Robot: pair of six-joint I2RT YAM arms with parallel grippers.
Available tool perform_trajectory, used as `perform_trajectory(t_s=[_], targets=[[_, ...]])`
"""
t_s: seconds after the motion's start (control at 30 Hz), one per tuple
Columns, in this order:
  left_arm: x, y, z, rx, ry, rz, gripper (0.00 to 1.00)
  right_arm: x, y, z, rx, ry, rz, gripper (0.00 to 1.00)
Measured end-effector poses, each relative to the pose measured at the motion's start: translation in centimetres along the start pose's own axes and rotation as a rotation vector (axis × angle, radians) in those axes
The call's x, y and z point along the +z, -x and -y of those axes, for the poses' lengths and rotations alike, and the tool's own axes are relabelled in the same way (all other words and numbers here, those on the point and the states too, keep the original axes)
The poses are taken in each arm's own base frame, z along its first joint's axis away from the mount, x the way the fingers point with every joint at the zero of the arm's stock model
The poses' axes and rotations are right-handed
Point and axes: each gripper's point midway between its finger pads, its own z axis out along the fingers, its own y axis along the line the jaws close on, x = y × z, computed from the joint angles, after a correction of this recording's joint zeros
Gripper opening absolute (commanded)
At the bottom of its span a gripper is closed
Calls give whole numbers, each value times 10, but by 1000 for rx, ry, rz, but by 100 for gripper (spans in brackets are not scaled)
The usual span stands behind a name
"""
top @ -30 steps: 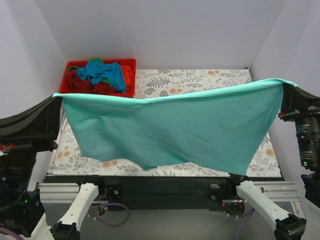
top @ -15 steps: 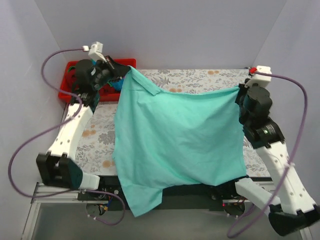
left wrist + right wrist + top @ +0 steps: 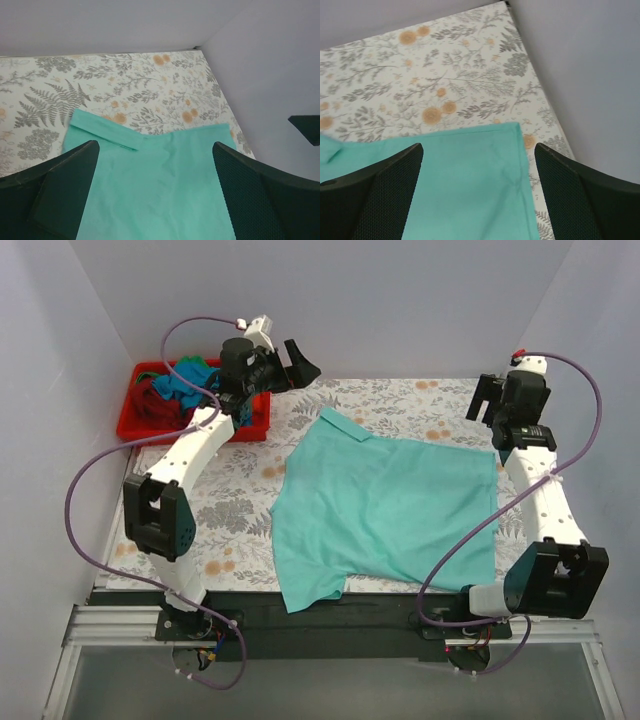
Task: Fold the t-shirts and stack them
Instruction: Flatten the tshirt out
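Observation:
A mint-teal t-shirt [image 3: 390, 505] lies spread flat on the floral table, its near left corner reaching over the front edge. My left gripper [image 3: 298, 362] hangs open above the table just behind the shirt's folded back-left corner, holding nothing. In the left wrist view the teal t-shirt [image 3: 160, 195] fills the space under the open left gripper [image 3: 155, 197]. My right gripper [image 3: 484, 400] is open and empty above the shirt's back-right corner. In the right wrist view that t-shirt corner [image 3: 470, 175] lies below the open right gripper [image 3: 477, 197]. More t-shirts [image 3: 195, 383], blue, dark red, green and orange, are heaped in the bin.
A red plastic bin [image 3: 135, 425] stands at the back left corner of the floral table [image 3: 400, 400]. White walls close in the back and both sides. A black rail [image 3: 400, 605] runs along the near edge.
Both grippers opened and let go of the teal shirt, which dropped from a stretched hang to lie flat on the table. Both arms moved down and inward.

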Motion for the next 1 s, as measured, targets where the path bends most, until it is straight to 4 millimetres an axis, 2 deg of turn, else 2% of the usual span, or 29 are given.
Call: perform_trajectory(t_s=[0.07, 0.13, 0.2, 0.27, 0.33, 0.47, 0.57, 0.73, 1.0], targets=[[-14, -10, 24, 16, -17, -9, 97, -9, 3, -13, 7, 79, 7, 98], [-32, -30, 45, 23, -35, -31, 97, -22, 0, -24, 17, 159, 15, 98], [-50, -60, 59, 13, -39, -75, 97, -34, -11, -30, 29, 212, 5, 98], [-64, -94, 62, -7, -27, -127, 97, -42, -31, -35, 44, 253, -26, 98], [-71, -126, 54, -34, 9, -185, 97, -46, -61, -40, 62, 290, -89, 98], [-78, -184, 21, -94, 120, -297, 97, -49, -127, -48, 94, 337, -244, 98], [-82, -210, 4, -129, 182, -356, 97, -52, -157, -50, 108, 351, -324, 97], [-76, -229, -12, -160, 237, -397, 97, -48, -173, -53, 111, 362, -378, 97], [-65, -277, -47, -195, 347, -498, 97, -32, -208, -58, 109, 357, -495, 96]])
